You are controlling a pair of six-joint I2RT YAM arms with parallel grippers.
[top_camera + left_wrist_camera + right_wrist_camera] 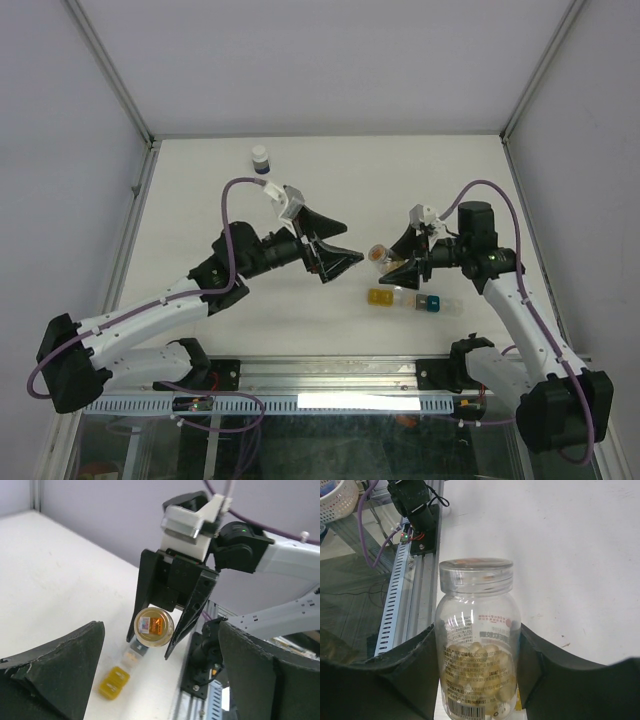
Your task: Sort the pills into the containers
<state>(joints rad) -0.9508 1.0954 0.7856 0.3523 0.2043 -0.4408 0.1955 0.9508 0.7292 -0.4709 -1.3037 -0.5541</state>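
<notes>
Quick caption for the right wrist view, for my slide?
Right gripper grips a clear bottle of pills over the white table.

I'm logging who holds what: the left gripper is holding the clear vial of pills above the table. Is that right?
No. The right gripper holds the clear vial of pills above the table, as the right wrist view shows; the left gripper is open and empty.

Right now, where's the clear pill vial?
Top view, right of centre: the vial sits clamped in the right gripper, just beyond the compartment strip.
</notes>
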